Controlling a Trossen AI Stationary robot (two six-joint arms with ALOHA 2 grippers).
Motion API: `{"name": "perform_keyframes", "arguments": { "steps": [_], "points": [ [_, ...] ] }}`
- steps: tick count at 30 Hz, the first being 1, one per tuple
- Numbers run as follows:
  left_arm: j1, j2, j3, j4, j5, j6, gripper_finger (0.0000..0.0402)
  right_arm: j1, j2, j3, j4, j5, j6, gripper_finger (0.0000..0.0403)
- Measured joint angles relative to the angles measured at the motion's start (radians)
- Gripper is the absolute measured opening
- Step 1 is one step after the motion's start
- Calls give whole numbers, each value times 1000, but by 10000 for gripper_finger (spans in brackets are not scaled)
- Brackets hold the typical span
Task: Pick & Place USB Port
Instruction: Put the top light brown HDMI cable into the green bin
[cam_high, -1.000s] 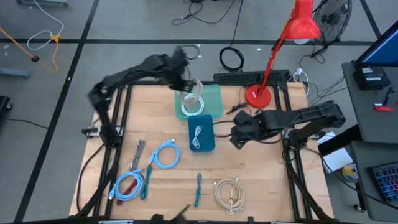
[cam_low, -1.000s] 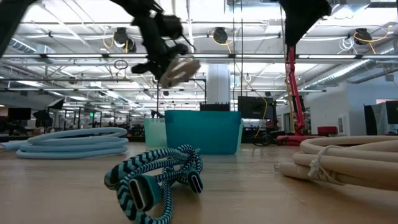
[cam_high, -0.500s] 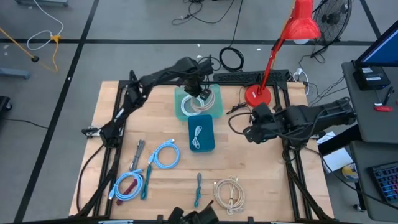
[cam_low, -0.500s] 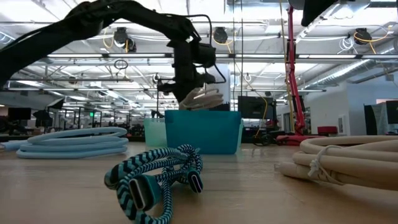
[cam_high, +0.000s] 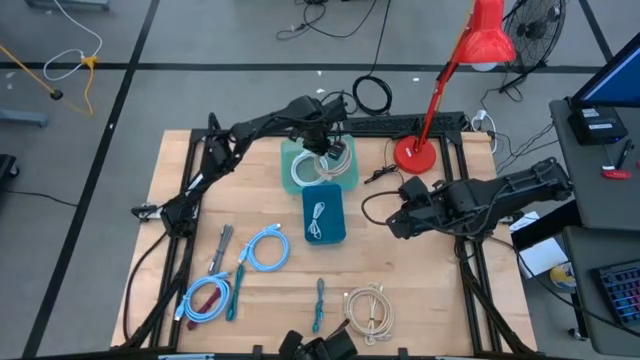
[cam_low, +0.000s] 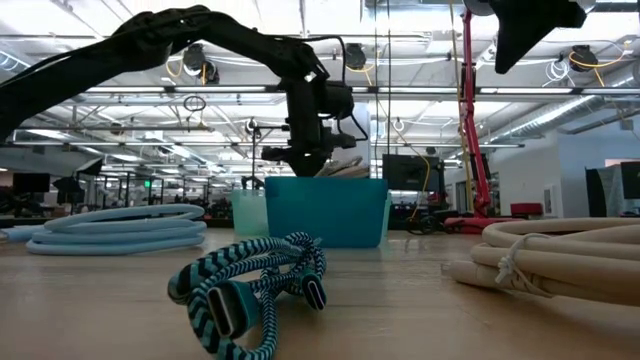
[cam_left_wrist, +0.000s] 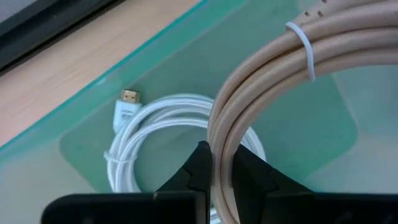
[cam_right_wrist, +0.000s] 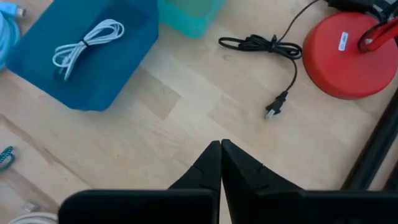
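I see my left gripper (cam_left_wrist: 222, 167) pinching a tied beige cable coil (cam_left_wrist: 273, 81) over the light green bin (cam_high: 345, 150), above a white cable (cam_left_wrist: 155, 124); the coil's loop runs away from the fingers. My right gripper (cam_right_wrist: 221, 155) hangs pressed together, empty, over bare table (cam_right_wrist: 186, 118) near the red lamp base (cam_right_wrist: 348, 56).

Beige coiled cable (cam_left_wrist: 261, 81) above light-green bin (cam_high: 345, 175), clamped roughly flat.
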Motion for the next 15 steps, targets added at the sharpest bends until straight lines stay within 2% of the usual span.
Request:
{"name": "perform_keyframes", "arguments": {
  "steps": [10,15],
  "points": [
    [-8,38,0,26,46,-19,34,0,-6,0,4,4,-2,1],
    [-22,50,0,28,2,4,37,0,-6,0,3,3,-2,1]
  ]
}}
